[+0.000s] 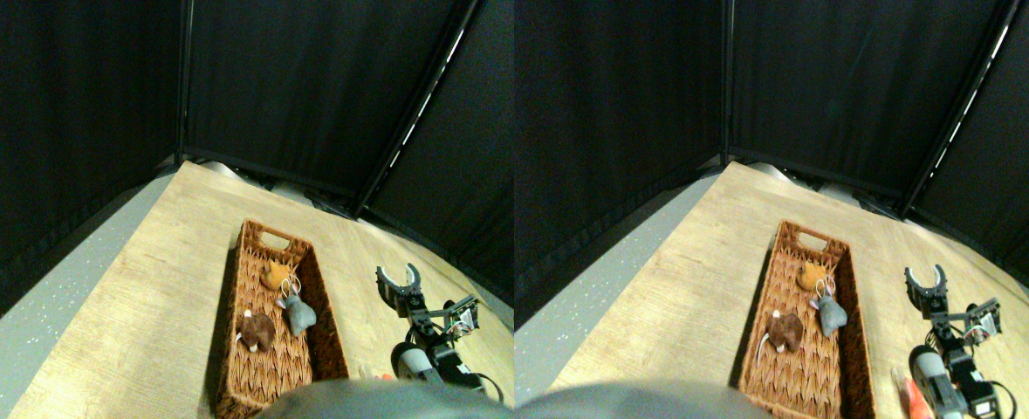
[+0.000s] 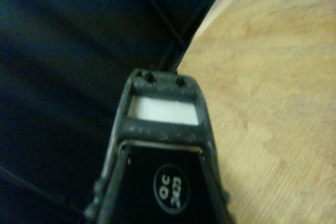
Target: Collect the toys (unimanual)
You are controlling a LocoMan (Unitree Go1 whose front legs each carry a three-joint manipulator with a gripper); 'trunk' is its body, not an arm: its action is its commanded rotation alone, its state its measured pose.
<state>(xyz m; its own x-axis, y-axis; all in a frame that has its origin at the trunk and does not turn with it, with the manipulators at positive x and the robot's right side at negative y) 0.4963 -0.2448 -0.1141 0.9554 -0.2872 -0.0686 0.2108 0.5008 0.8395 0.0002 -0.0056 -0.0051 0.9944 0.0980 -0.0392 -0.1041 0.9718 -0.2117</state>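
The wooden table (image 1: 156, 288) fills the lower half of the stereo view beneath dark curtain walls (image 1: 305, 87), with a grey floor strip (image 1: 34, 323) along the lower left. The long woven basket (image 1: 263, 384) lies lengthwise at lower centre and holds three toys: an orange toy (image 1: 276, 276) toward its far end, a grey toy (image 1: 298, 315) just below it by the right wall, and a brown toy (image 1: 257, 330) to the left of the grey one. The right gripper (image 1: 399, 281) stands at the lower right of the view, well apart from the basket, its jaws spread open and holding nothing; no toy lies beneath or before it. A sliver of orange-red (image 1: 381, 377) shows at the bottom edge beside the arm; whether it is a toy cannot be told. The wrist view shows only the jaw frame (image 2: 163, 124), bare table and curtain. Judged risks: whatever shows orange-red is only partly in view, so a reach started from here would be partly blind; a sweep toward the bottom edge could knock the orange-red item off sight or shove the basket; white string loops on the stowed toys could snag a jaw passing low over the basket.
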